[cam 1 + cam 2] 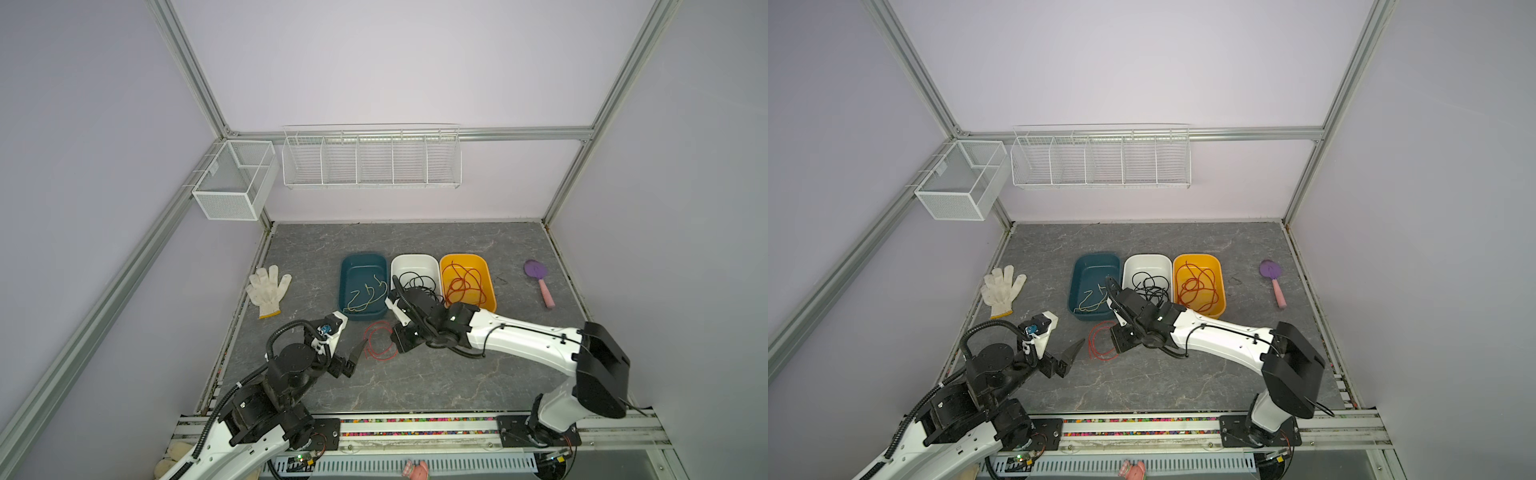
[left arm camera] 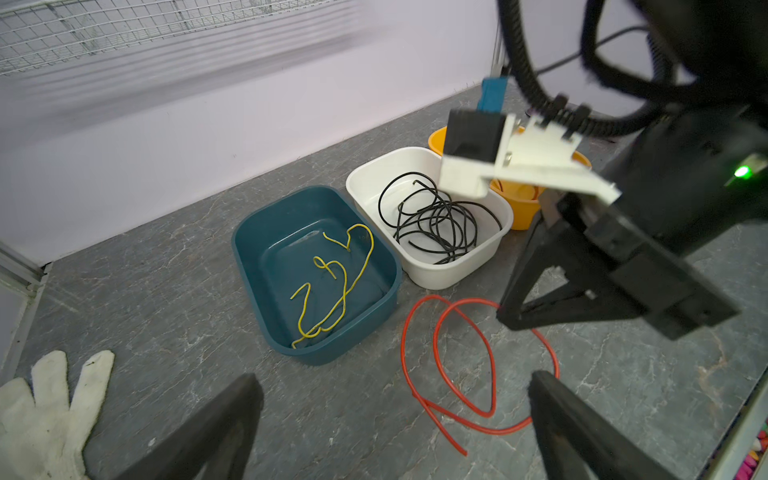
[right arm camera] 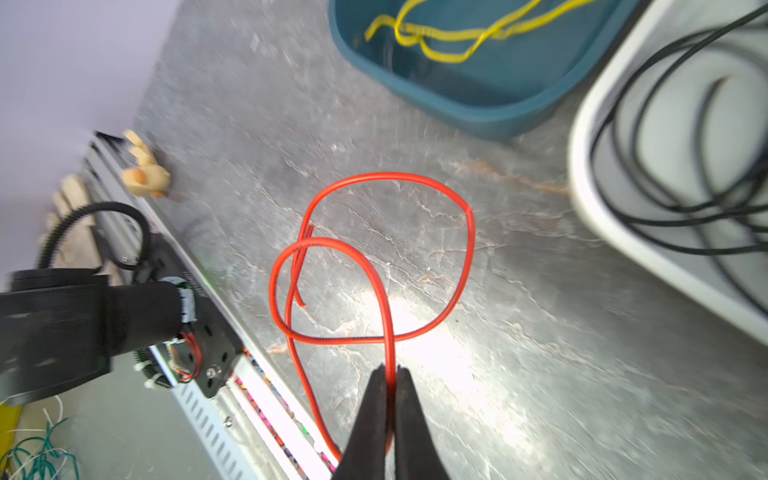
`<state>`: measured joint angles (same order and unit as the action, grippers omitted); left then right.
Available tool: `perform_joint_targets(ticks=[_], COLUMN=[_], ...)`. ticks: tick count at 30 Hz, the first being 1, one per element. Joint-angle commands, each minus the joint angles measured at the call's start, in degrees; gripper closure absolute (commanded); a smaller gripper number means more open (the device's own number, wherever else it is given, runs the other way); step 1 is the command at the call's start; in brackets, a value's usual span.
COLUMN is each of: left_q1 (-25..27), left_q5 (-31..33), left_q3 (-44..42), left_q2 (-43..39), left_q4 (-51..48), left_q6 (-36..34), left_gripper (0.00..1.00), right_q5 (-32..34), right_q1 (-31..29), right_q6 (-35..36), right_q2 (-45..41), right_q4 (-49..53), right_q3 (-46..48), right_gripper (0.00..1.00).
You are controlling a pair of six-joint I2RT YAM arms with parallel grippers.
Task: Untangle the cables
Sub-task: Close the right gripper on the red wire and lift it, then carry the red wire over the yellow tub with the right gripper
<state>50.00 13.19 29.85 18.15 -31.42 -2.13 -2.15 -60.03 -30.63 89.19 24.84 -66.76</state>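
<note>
Red cable [image 3: 386, 174] pinched between right hand [image 3: 390, 372] tips, loops lying on tabletop [image 3: 540, 353]

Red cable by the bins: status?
Right pincer shut on red cable. Left pincer open, empty. Cable crosses itself on table; no other cable tangled in.

Place: a robot test cell in a lab.
Enclosure: bare aluminium bars [image 1: 197, 79] frame plain lilac walls [image 1: 374, 62] around the work area.
Machines: two robot arms [image 1: 523, 340] stand on black plates on a metal rail [image 1: 415, 432] at the front edge.
Work surface: a grey stone-look table [image 1: 415, 374].
Fittings: a white wire rack [image 1: 370, 166] and a mesh basket [image 1: 232, 183] hang from the frame.
Props: three tubs [image 1: 361, 266] in a row hold cables [image 1: 463, 286] sorted by colour; a glove [image 1: 266, 289] and a purple paddle [image 1: 538, 282] lie well apart.
</note>
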Motion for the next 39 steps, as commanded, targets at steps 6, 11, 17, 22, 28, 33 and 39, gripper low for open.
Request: perform_joint_targets(ticks=[6,11,17,22,28,33,39], left_q1=[0.2,0.2,0.2,0.2,0.3,0.5,0.5], left_q5=[-5.0,-8.7,-14.1,-16.6,-18.0,-17.9,-19.6], left_q3=[-0.4,0.6,4.5,7.2,9.2,8.1,7.6], left_q2=[4.7,10.0,19.0,24.7,30.8,31.7,33.3], left_q4=[1.4,2.5,3.2,5.9,11.2,18.8,27.6], left_q6=[-1.3,-3.9,-7.8,-11.2,-14.3,-17.3,-19.8], left_gripper=[0.01,0.02,0.02,0.02,0.02,0.02,0.00], right_q5=[8.5,13.3,15.2,12.7,0.4,-6.6,-6.8], right_q1=[2.5,6.0,14.0,23.1,36.5,41.3,45.0], right_q6=[2.2,3.2,4.5,6.2,6.3,5.9,4.2], right_q2=[-14.1,-20.9,-27.5,-29.5,-26.4,-22.7,-17.1], right_q4=[9.3,14.6,18.3,19.1,17.0,15.0,13.7], right_q3=[0.4,-0.2,0.4,2.4,4.1,2.9,1.9], right_gripper=[0.93,0.93,0.94,0.94,0.94,0.94,0.93])
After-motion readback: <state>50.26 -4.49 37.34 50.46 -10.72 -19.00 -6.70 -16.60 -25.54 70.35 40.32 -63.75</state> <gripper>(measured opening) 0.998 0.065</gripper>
